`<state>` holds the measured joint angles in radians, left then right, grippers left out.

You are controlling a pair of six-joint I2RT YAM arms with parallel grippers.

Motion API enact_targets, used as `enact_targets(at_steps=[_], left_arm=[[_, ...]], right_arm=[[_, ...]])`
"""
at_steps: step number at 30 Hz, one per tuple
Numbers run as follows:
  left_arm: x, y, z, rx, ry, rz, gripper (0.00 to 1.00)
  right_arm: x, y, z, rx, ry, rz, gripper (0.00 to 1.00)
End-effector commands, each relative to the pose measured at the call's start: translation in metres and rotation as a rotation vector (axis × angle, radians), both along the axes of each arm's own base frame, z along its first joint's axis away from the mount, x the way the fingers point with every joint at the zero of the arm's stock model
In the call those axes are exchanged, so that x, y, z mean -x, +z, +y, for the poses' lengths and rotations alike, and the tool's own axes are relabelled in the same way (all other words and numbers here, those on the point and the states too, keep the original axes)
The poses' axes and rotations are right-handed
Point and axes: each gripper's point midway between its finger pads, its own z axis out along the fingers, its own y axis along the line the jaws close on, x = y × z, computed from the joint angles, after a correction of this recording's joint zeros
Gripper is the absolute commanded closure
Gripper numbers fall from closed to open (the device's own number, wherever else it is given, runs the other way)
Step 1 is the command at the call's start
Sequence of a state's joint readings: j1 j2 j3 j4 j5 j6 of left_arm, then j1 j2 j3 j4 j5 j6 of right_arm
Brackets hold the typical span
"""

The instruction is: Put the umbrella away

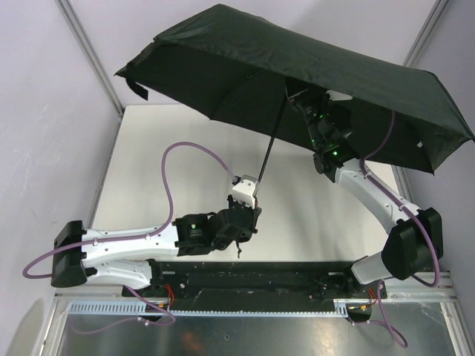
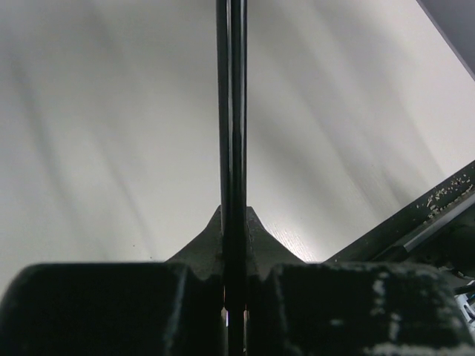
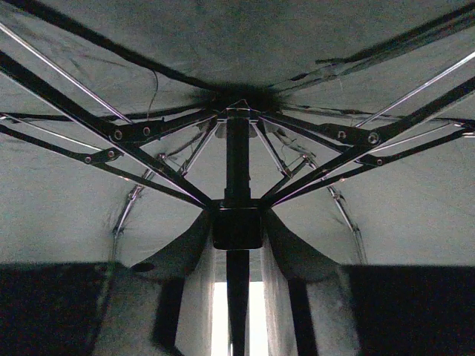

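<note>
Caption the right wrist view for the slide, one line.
Under the open umbrella: right tool around the runner, ribs fanning outward.

My bench: white tabletop (image 1: 171,148), black rail (image 1: 245,278) w/ perforated metal strip (image 1: 104,306) at near edge, pale lilac walls (image 1: 44,111), grey corner posts (image 1: 89,52), soft even light

arms (image 1: 126,245): 2, white links, black joints | cables (image 1: 193,152): purple | green LEDs (image 1: 320,133)
</note>
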<state>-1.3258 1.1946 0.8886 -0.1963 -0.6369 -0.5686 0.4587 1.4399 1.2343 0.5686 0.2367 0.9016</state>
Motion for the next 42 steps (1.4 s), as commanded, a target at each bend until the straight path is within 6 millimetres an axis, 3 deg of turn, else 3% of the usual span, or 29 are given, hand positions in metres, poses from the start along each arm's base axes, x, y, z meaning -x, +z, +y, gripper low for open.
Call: enact_targets(at_steps=[1, 2, 5, 8, 10, 13, 18, 21, 26, 31, 34, 36, 39, 42], left_arm=[[-0.002, 0.033, 0.001, 0.092, 0.03, -0.046, 1.0], [-0.002, 0.033, 0.003, 0.089, 0.032, -0.049, 1.0], [-0.002, 0.032, 0.005, 0.086, 0.037, -0.054, 1.0], [-0.003, 0.033, 0.003, 0.082, 0.032, -0.055, 1.0], [-0.005, 0.038, 0.002, 0.084, 0.03, -0.06, 1.0], [-0.015, 0.05, 0.004, 0.106, 0.034, -0.059, 1.0], [-0.032, 0.079, 0.009, 0.138, 0.047, -0.098, 1.0], [-0.04, 0.1, 0.015, 0.145, 0.079, -0.145, 1.0], [-0.045, 0.108, 0.019, 0.152, 0.118, -0.159, 1.0], [-0.051, 0.116, 0.026, 0.152, 0.172, -0.181, 1.0], [-0.053, 0.126, 0.026, 0.155, 0.173, -0.2, 1.0], [-0.051, 0.136, 0.024, 0.174, 0.153, -0.207, 1.0], [-0.042, 0.156, 0.022, 0.227, 0.065, -0.235, 1.0], [-0.03, 0.17, 0.02, 0.255, -0.026, -0.26, 1.0]], right_arm=[[-0.009, 0.052, -0.033, -0.086, -0.111, -0.102, 0.7], [-0.012, 0.051, -0.032, -0.078, -0.114, -0.089, 0.72], [-0.018, 0.043, -0.039, -0.102, -0.127, -0.026, 0.94], [-0.019, 0.042, -0.028, -0.053, -0.018, 0.015, 0.99], [-0.01, 0.036, -0.011, 0.003, 0.09, 0.034, 1.0], [0.026, 0.025, 0.017, 0.061, 0.247, 0.008, 1.0], [0.071, -0.016, 0.046, 0.157, 0.347, 0.027, 1.0], [0.093, -0.023, 0.065, 0.208, 0.384, -0.015, 1.0], [0.102, -0.024, 0.075, 0.309, 0.287, -0.059, 1.0], [0.113, -0.054, 0.074, 0.342, 0.101, 0.02, 1.0], [0.115, -0.066, 0.094, 0.308, 0.201, 0.027, 1.0], [0.123, -0.061, 0.113, 0.226, 0.406, -0.031, 1.0], [0.147, -0.041, 0.123, 0.248, 0.543, -0.18, 1.0], [0.148, -0.048, 0.117, 0.329, 0.56, -0.16, 1.0]])
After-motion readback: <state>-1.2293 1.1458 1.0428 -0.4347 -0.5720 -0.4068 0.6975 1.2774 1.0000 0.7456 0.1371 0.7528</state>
